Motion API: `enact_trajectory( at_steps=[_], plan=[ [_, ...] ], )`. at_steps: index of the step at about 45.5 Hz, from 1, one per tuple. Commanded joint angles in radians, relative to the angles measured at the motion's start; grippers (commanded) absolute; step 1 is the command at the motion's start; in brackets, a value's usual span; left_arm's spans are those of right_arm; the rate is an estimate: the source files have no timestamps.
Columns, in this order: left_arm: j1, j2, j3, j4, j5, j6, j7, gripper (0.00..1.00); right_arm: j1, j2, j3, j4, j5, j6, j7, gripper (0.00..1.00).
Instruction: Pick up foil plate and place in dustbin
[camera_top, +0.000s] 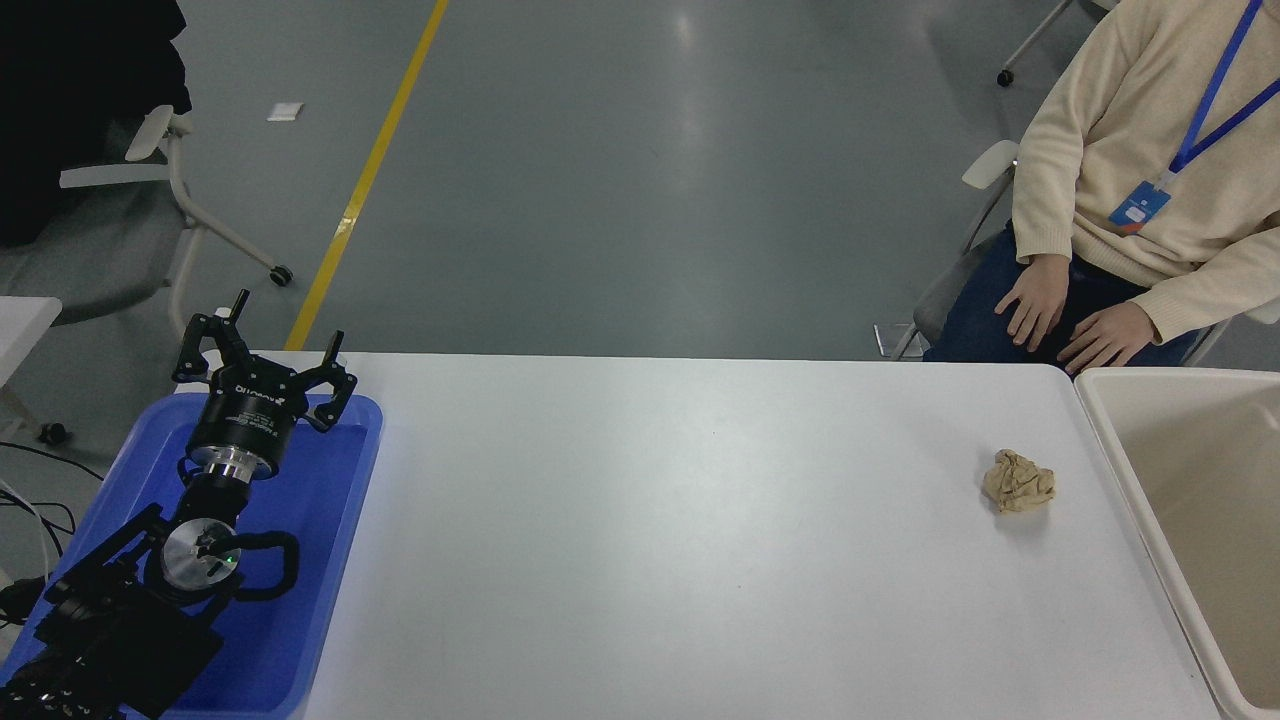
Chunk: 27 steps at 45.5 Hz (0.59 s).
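left arm (150, 590): black, silver round joint cap, small green light | end effector (262, 362): black, white lettering, silver collar

The worktop (680, 540) is smooth matt white. The dustbin (1105, 440) looks like smooth cream plastic; the tray (345, 520) like glossy blue plastic. The paper ball (1018, 481) is tan, rough and crumpled. Behind the left end effector (262, 358), matt black, sits a polished metal ring.

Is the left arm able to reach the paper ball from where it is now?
Probably not. The left end effector hangs over the blue tray at the table's left end; the paper ball lies far right, beside the dustbin. Nothing blocks the way.
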Motion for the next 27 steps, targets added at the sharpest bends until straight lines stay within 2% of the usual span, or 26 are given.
enact_trajectory(
  at_steps=[1,12,19,27],
  plan=[
    [0.000,0.000,0.000,0.000,0.000,0.001,0.000,1.00,0.105,-0.066,-0.061,0.241,-0.009,-0.001,0.000,0.99],
    [0.000,0.000,0.000,0.000,0.000,-0.001,0.001,1.00,0.425,-0.084,-0.419,0.549,-0.007,0.057,0.003,1.00],
    [0.000,0.000,0.000,0.000,0.000,-0.001,0.001,1.00,0.637,-0.048,-0.603,0.682,-0.007,0.177,0.003,1.00],
    [0.000,0.000,0.000,0.000,0.000,-0.001,0.001,1.00,0.757,-0.008,-0.650,0.755,-0.005,0.345,0.003,1.00]
  ],
)
